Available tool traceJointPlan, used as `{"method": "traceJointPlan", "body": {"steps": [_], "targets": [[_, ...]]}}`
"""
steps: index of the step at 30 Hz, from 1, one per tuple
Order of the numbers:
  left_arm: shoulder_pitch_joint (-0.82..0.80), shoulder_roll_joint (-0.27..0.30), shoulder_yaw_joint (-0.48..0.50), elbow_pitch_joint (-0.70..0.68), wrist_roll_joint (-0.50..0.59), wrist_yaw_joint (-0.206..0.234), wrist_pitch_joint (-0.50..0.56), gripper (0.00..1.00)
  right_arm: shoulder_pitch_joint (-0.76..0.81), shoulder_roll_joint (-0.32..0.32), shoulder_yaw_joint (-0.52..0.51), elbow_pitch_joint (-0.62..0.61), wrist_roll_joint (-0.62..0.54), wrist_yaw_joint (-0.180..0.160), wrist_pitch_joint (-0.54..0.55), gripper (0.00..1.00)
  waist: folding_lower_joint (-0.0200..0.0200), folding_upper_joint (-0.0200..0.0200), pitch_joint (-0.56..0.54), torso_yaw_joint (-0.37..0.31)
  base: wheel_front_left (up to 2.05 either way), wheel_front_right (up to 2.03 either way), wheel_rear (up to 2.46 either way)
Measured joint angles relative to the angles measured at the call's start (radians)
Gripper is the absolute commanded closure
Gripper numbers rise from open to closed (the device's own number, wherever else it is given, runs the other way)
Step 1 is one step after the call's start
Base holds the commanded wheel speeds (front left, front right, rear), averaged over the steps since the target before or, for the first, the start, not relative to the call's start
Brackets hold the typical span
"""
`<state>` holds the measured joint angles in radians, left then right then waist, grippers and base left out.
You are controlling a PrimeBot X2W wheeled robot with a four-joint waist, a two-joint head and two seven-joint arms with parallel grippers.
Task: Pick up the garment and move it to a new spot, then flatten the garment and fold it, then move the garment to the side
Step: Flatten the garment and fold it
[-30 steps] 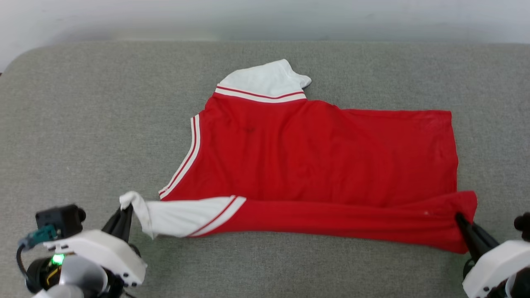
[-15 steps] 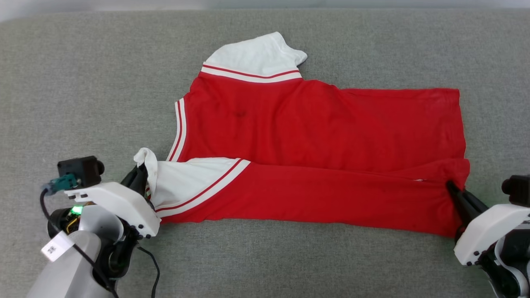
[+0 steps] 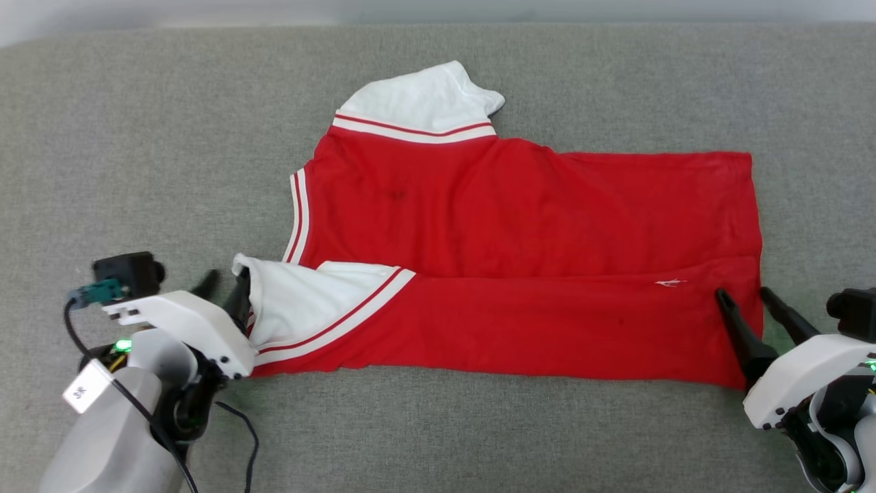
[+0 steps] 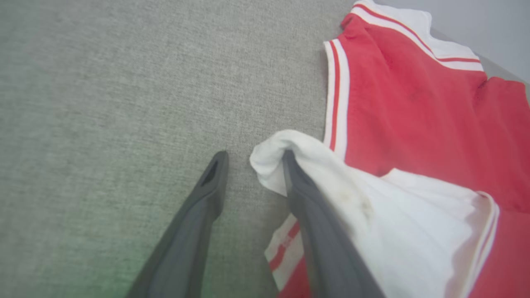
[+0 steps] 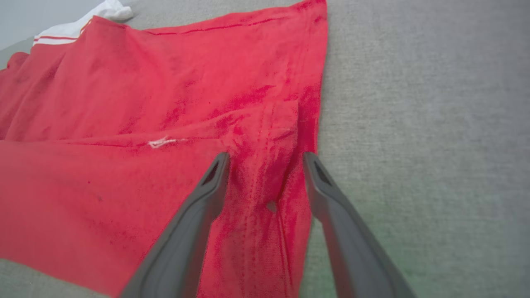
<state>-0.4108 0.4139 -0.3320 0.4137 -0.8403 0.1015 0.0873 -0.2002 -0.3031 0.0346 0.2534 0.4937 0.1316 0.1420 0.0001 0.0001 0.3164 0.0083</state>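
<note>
Lying flat on the grey table [image 3: 109, 137], the garment [image 3: 520, 219] spreads ahead of and between the left pincer [image 3: 224, 287] and the right pincer [image 3: 742, 296], its near long edge folded over onto the body and its far white sleeve [image 3: 424, 103] well ahead of the left pincer. The left pincer: fingers apart, gripping nothing, inner finger [image 4: 306, 198] touching the bunched white cuff of the near sleeve [image 3: 308, 301], outer finger over bare table. The right pincer: fingers apart, nothing clamped, straddling the red hem corner, which lies loose between them.
</note>
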Motion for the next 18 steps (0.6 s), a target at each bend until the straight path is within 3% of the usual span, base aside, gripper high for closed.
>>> {"method": "traceJointPlan", "body": {"steps": [6,10,13,18], "targets": [[0.035,0.033,0.047,-0.039,0.01,0.065,-0.055,0.0,0.036,0.015,-0.039,-0.051,-0.041,-0.001,-0.1,0.0,0.0,0.0,-0.054,-0.003,0.0,0.0,0.0],[0.07,0.081,0.059,-0.105,0.01,0.08,-0.034,0.0,0.069,0.045,-0.07,-0.097,-0.085,-0.001,-0.124,0.0,0.0,-0.0001,-0.078,-0.01,0.0,0.0,0.0],[0.097,0.124,0.046,-0.183,0.009,0.072,0.027,0.0,0.099,0.071,-0.088,-0.136,-0.109,-0.001,-0.121,0.0,-0.0001,0.0,-0.09,-0.013,0.0,0.0,0.0],[0.138,0.238,0.006,-0.384,-0.019,0.052,0.236,0.0,0.136,0.11,-0.113,-0.206,-0.136,-0.001,-0.094,0.0,-0.0001,0.0,-0.101,-0.021,0.0,0.0,0.0]]}}
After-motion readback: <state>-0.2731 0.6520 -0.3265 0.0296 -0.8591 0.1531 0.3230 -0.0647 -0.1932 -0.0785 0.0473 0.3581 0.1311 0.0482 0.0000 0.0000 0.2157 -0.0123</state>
